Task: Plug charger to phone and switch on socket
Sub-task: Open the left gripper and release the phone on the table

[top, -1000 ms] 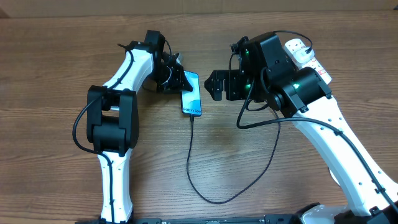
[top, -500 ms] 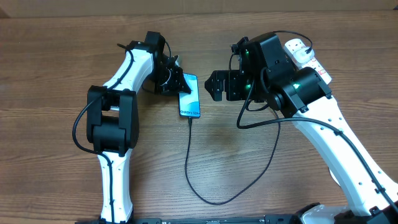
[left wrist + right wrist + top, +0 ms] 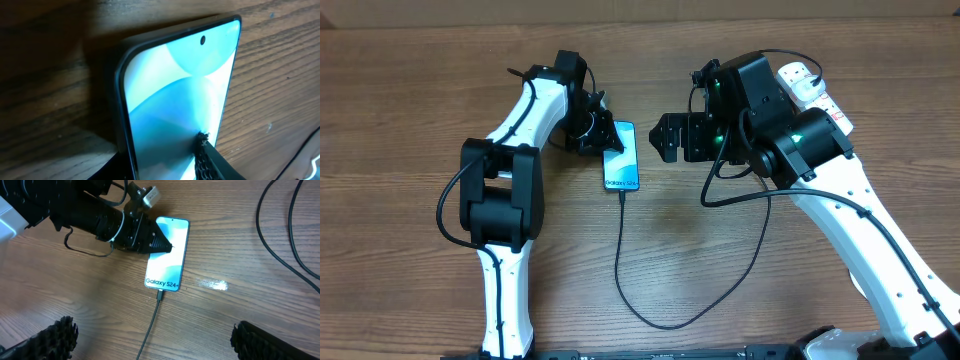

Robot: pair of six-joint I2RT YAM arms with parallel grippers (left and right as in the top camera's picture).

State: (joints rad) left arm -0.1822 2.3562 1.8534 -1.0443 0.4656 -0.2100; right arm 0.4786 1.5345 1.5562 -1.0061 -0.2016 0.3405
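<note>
The phone (image 3: 622,157) lies on the wooden table with its blue screen up; it also shows in the right wrist view (image 3: 167,255) and fills the left wrist view (image 3: 175,95). My left gripper (image 3: 594,127) is part open at the phone's far left edge, one finger over the screen (image 3: 160,152). The charger cable (image 3: 625,270) has its connector in the phone's near end (image 3: 160,296) and loops across the table toward the right. My right gripper (image 3: 665,137) is open and empty, hovering right of the phone (image 3: 152,332). The white socket (image 3: 810,85) lies far right, partly hidden by my right arm.
Black cables (image 3: 280,230) run across the table at the top right of the right wrist view. The table's far edge (image 3: 640,15) is close behind both arms.
The phone has moved a little left and toward me and turned straighter, with my left gripper on it. The right arm has not moved.
</note>
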